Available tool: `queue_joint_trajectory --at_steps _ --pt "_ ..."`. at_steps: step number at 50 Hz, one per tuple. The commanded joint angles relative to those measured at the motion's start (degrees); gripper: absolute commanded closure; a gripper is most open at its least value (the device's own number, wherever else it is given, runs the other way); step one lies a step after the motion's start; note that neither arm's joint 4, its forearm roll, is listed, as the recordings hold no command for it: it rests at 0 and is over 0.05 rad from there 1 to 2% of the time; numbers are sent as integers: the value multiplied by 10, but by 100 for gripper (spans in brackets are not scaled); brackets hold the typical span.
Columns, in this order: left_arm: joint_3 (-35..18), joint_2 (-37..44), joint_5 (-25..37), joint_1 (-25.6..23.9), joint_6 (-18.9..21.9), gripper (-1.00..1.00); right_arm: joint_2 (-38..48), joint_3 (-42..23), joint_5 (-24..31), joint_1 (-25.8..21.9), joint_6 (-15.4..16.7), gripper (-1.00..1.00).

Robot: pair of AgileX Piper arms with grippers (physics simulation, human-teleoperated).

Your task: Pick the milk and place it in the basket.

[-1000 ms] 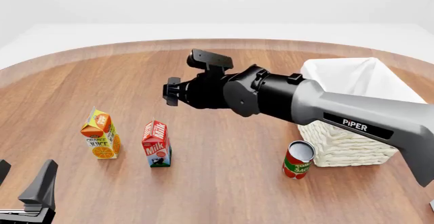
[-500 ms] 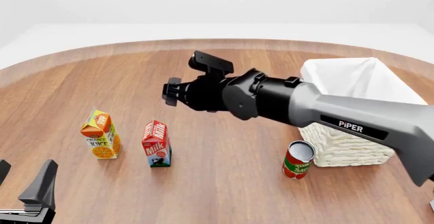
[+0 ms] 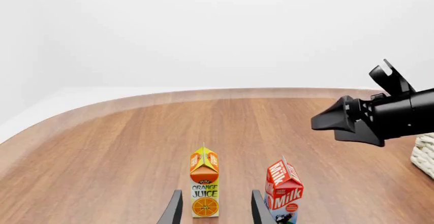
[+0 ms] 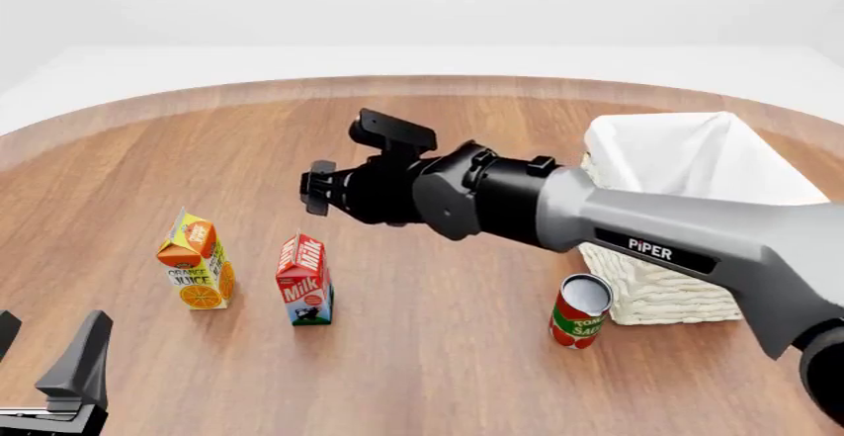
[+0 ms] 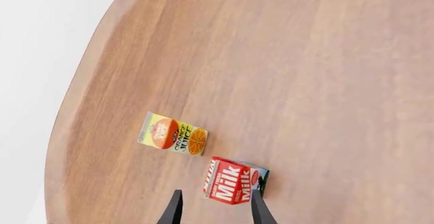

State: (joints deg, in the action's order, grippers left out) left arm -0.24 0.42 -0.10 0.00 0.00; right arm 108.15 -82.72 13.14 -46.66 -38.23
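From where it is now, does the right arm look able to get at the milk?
Probably yes. The right claw is open above the table, and the milk stands upright with a clear gap to the juice. Nothing lies between claw and carton.

Milk point(image 4: 304, 282): red-topped carton, upright on the surface. Basket point(image 4: 686, 288): cream wicker, cloth-lined, well apart to my right.

The right arm point(image 4: 686, 248) has a smooth black forearm shell printed with white "PiPER" lettering, joined to glossy black rounded wrist housings with a small boxy black camera block point(image 4: 391, 131) mounted on top. Its gripper point(image 4: 316, 188) is black too — flat, tapering fingers. Of the left gripper point(image 4: 53, 377) only dark, thin, wedge-shaped fingers show — apparently black.
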Motion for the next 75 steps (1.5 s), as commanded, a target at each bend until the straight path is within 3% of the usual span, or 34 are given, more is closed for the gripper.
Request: queue_joint_trajectory --at_steps 1,75 --pt "0 0 0 0 0 -100 15 -15 2 -7 -3 -100" --pt "0 0 0 0 0 -100 85 -38 -11 -9 -24 -100"
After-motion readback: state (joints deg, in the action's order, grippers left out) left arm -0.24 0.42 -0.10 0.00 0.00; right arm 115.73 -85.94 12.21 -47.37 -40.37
